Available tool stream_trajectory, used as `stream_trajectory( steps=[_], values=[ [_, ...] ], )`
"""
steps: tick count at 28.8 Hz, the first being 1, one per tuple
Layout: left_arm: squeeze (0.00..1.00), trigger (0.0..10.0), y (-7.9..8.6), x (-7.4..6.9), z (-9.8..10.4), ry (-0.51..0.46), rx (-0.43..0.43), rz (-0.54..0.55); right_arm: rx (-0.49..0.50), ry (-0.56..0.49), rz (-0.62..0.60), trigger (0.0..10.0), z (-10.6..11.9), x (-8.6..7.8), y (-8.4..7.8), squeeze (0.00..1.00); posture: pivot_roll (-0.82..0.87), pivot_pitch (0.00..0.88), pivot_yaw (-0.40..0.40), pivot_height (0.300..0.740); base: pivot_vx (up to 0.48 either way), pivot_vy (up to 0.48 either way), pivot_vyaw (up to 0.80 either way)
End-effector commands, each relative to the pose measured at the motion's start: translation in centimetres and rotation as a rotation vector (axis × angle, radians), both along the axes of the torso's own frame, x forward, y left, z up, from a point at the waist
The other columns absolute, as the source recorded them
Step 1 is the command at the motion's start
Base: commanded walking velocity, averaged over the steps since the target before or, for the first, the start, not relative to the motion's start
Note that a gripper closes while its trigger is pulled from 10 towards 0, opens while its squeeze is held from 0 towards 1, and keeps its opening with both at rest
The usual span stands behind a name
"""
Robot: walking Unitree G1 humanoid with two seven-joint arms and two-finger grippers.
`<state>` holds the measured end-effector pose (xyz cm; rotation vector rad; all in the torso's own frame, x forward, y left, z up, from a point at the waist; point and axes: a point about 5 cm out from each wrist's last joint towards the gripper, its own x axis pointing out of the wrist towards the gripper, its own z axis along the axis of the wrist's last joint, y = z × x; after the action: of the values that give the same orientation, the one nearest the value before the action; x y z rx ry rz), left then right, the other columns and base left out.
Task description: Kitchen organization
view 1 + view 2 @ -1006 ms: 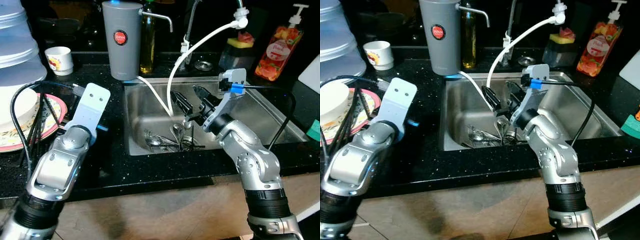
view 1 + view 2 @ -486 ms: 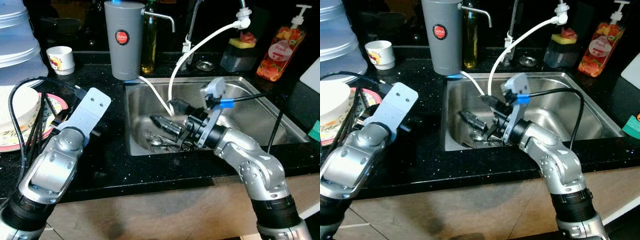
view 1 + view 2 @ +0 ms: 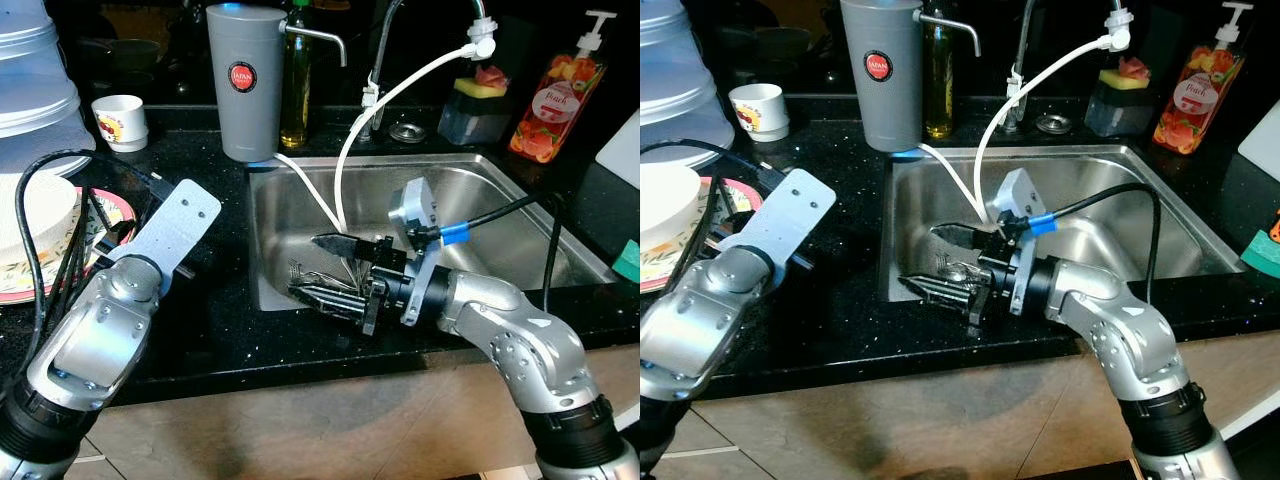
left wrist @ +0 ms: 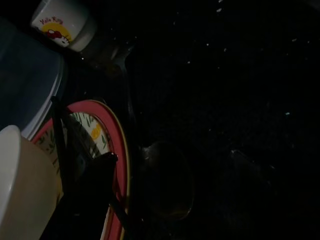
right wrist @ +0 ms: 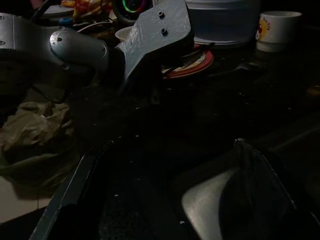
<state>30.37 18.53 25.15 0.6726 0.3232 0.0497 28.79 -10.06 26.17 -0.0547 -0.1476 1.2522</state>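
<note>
- Right now the right tool (image 3: 335,270) hangs above the sink (image 3: 520,215), at the sink's front-left corner, pointing toward the table's left side; its two black fingers (image 3: 338,243) are spread apart, nothing between them.
- Lower finger lies over the cutlery pile (image 3: 312,280) on the sink floor; it is clear of the cutlery.
- Cutlery (spoons, forks) is heaped at the sink's front-left, under the right tool.
- White hose (image 3: 400,85) runs from the faucet at the sink's back edge down into the basin, ending just behind the right tool.
- Left tool: fingers can't be made out, so open or closed cannot be told; the left arm (image 3: 110,320) hangs over the table's front-left part, its grey wrist plate (image 3: 180,215) tilted above the black table (image 3: 225,330).
- Left wrist view is dark: red-rimmed plate (image 4: 107,130), white bowl (image 4: 20,185), small printed cup (image 4: 62,22) can be made out.
- Plate with white bowl (image 3: 40,205) on it sits at the table's left edge, thin black sticks over it.
- Small cup (image 3: 118,120) near the back-left of the table.
- Grey jug (image 3: 243,80) stands at the sink's back-left corner, oil bottle (image 3: 294,90) just beside it.
- Soap bottle (image 3: 555,95) and sponge holder (image 3: 478,100) along the back edge behind the sink.
</note>
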Motion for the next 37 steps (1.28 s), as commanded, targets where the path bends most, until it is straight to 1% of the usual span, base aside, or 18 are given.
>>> stream_trajectory(
  steps=[1, 3, 4, 5, 7, 10, 13, 17, 24, 25, 27, 28, 30, 31, 32, 35, 36, 37],
  values=[
    [0.0, 10.0, -0.1, -0.1, -1.0, 0.086, 0.007, -0.007, -0.016, 0.002, 0.023, 10.0, 0.1, -0.3, 0.1, 0.0, 0.0, 0.12, -0.047, 0.74, 0.0, 0.0, 0.0],
    [0.0, 10.0, -0.1, -0.1, -1.0, 0.086, 0.007, -0.007, -0.016, 0.002, 0.023, 10.0, 0.1, -0.3, 0.1, 0.0, 0.0, 0.12, -0.047, 0.74, 0.0, 0.0, 0.0],
    [0.0, 10.0, 0.2, -0.1, -1.0, 0.095, 0.041, 0.001, -0.017, 0.003, 0.029, 10.0, 0.1, -0.3, 0.1, 0.0, 0.0, 0.12, -0.047, 0.74, 0.0, 0.0, 0.0],
    [0.0, 10.0, 0.2, -0.1, -1.0, 0.095, 0.041, 0.001, -0.017, 0.003, 0.029, 10.0, 0.1, -0.3, 0.1, 0.0, 0.0, 0.12, -0.047, 0.74, 0.0, 0.0, 0.0],
    [0.0, 10.0, 1.3, 0.2, -1.1, 0.112, 0.108, 0.033, -0.012, 0.013, 0.054, 10.0, 0.2, -0.5, 0.1, 0.0, 0.0, 0.121, -0.046, 0.74, 0.0, 0.0, 0.0],
    [0.0, 10.0, 2.2, 0.3, -1.1, 0.127, 0.158, 0.063, -0.002, 0.025, 0.091, 10.0, 0.4, -0.8, 0.3, 0.0, 0.0, 0.121, -0.047, 0.74, 0.0, 0.0, 0.0],
    [0.0, 10.0, 2.6, 0.4, -1.1, 0.125, 0.166, 0.073, -0.006, 0.017, 0.117, 10.0, 0.4, -1.0, 0.4, 0.0, 0.0, 0.121, -0.047, 0.74, 0.0, 0.0, 0.0],
    [0.0, 10.0, 3.1, 0.5, -0.9, 0.122, 0.17, 0.092, -0.012, -0.022, 0.147, 10.0, 0.4, -1.4, 0.6, 0.0, 0.0, 0.122, -0.049, 0.74, 0.0, 0.0, 0.0],
    [0.0, 10.0, 3.1, 0.6, -1.2, 0.142, 0.157, 0.084, -0.012, -0.029, 0.15, 10.0, 0.4, -1.4, 0.8, 0.0, 0.0, 0.123, -0.05, 0.74, 0.0, 0.0, 0.0],
    [0.0, 9.7, 3.1, 0.6, -1.3, 0.143, 0.157, 0.082, -0.012, -0.029, 0.149, 10.0, 0.4, -1.4, 0.8, 0.0, 0.0, 0.123, -0.05, 0.74, 0.0, 0.0, 0.0],
    [0.0, 9.7, 3.1, 0.6, -1.3, 0.143, 0.157, 0.082, -0.012, -0.029, 0.149, 10.0, 0.4, -1.4, 0.8, 0.0, 0.0, 0.123, -0.05, 0.74, 0.0, 0.0, 0.0],
    [0.0, 4.5, 3.1, 0.6, -1.4, 0.146, 0.157, 0.079, -0.011, -0.031, 0.149, 10.0, 0.4, -1.4, 0.8, 0.0, 0.0, 0.123, -0.05, 0.74, 0.0, 0.0, 0.0],
    [0.0, 4.5, 3.1, 0.6, -1.4, 0.146, 0.157, 0.079, -0.011, -0.031, 0.149, 10.0, 0.4, -1.4, 0.8, 0.0, 0.0, 0.123, -0.05, 0.74, 0.0, 0.0, 0.0],
    [0.0, 4.2, 3.1, 0.6, -1.4, 0.148, 0.159, 0.075, 0.008, -0.037, 0.133, 10.0, 0.5, -1.2, 0.8, 0.0, 0.0, 0.122, -0.051, 0.74, 0.0, 0.0, 0.0],
    [0.0, 2.6, 3.0, 0.8, -1.5, 0.145, 0.157, 0.067, 0.051, -0.052, 0.091, 10.0, 0.8, -0.8, 0.9, 0.0, 0.0, 0.123, -0.049, 0.74, 0.0, 0.0, 0.0],
    [0.0, 2.6, 3.0, 0.8, -1.5, 0.143, 0.156, 0.065, 0.063, -0.054, 0.079, 10.0, 0.9, -0.7, 1.0, 0.0, 0.0, 0.123, -0.049, 0.74, 0.0, 0.0, 0.0],
    [0.0, 0.0, 2.9, 0.9, -1.5, 0.14, 0.152, 0.059, 0.081, -0.061, 0.065, 10.0, 1.0, -0.6, 1.0, 0.0, 0.0, 0.123, -0.049, 0.74, 0.0, 0.0, 0.0],
    [0.0, 0.0, 2.9, 0.9, -1.5, 0.139, 0.15, 0.056, 0.086, -0.064, 0.061, 10.0, 1.1, -0.6, 1.1, 0.0, 0.0, 0.123, -0.049, 0.74, 0.0, 0.0, 0.0]
  ],
)
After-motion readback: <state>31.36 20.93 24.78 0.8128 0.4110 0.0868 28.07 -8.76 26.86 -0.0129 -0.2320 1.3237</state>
